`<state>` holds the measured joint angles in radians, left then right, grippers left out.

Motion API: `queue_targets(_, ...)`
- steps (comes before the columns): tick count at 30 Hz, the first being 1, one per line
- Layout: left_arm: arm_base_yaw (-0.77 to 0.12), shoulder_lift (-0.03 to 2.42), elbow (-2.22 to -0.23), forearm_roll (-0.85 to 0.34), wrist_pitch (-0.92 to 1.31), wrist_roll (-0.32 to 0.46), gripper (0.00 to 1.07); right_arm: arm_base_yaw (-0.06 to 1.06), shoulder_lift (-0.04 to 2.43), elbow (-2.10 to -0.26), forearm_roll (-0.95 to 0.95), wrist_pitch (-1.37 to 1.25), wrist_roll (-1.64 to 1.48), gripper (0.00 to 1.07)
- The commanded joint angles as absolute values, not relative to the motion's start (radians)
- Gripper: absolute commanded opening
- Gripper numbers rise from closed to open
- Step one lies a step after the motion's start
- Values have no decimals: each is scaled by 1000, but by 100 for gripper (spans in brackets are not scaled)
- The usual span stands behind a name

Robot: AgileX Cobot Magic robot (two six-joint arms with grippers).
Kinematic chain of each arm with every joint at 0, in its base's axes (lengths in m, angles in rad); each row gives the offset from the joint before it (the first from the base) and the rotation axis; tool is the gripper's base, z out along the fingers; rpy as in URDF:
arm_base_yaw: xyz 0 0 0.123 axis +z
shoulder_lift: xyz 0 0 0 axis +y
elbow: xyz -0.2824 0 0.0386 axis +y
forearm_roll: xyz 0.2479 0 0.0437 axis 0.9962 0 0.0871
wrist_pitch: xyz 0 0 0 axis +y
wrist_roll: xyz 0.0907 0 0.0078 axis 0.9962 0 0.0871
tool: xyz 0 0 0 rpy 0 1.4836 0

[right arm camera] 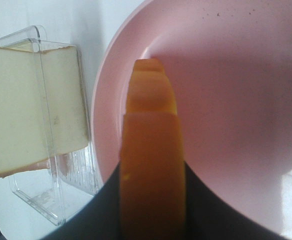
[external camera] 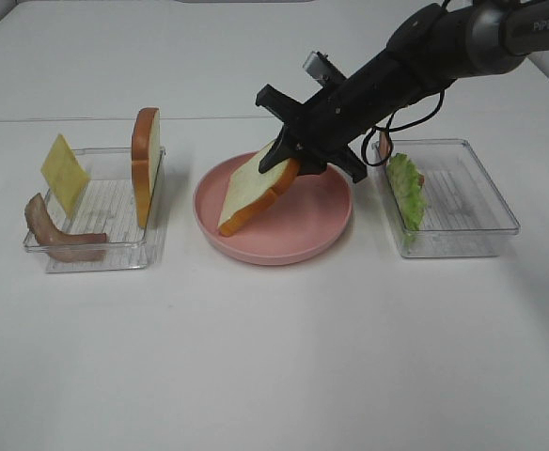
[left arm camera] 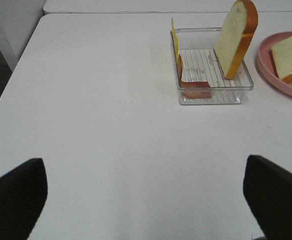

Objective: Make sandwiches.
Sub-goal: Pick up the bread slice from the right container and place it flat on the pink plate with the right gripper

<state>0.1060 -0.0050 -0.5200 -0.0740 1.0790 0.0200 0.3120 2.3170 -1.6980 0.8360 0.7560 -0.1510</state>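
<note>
Bread is the centre of the exterior high view: the held bread slice (external camera: 248, 193) hangs tilted over the pink plate (external camera: 305, 246). Its upper crust edge is pinched by the right fingers (external camera: 282, 153) and its lower corner is down by the plate's left rim, though I cannot tell whether it touches. Left of the plate on the white table (external camera: 274, 366) stands the left tray (external camera: 101, 258). It holds the upright bread slice (external camera: 145, 167) against the wall nearest the plate, with the cheese square (external camera: 64, 173) leaning and the bacon strip (external camera: 56, 235) curled at the side farthest from the plate. Right of the plate, the right tray (external camera: 477, 221) holds the lettuce leaf (external camera: 407, 191) propped against the wall beside the plate. In the left wrist view, the left fingers (left arm camera: 17, 197) are spread wide over the table, well apart from the plate, whose rim shows beyond the left tray. In the right wrist view, the orange crust of the held bread slice fills the gap between the dark fingers, gripped on both sides above the plate's floor. The upright bread slice shows through the clear tray wall just beside the plate's rim.
</note>
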Motion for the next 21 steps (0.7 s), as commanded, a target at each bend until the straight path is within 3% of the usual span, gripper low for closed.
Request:
queue_targets(1,104,-26,-518,-73,1077,21,102,314,2315,-1701,826,783,-169,41)
queue_targets(2,104,-26,-518,-73,1077,21,102,314,2313,-1701,820,790,-169,49)
queue_targets(3,104,-26,-518,-73,1077,21,102,314,2313,-1701,820,790,-169,49)
queue_targets(4,104,-26,-518,-73,1077,21,102,314,2309,-1701,803,801,-169,58)
queue_targets(6,104,-26,-518,-73,1077,21,102,314,2305,-1701,775,810,-162,61)
queue_targets(10,104,-26,-518,-73,1077,21,102,314,2296,-1701,706,826,-130,64)
queue_targets(14,104,-26,-518,-73,1077,21,102,314,2260,-1701,568,837,-51,75)
queue_targets(21,104,-26,-518,-73,1077,21,102,314,2201,-1701,456,858,-25,77)
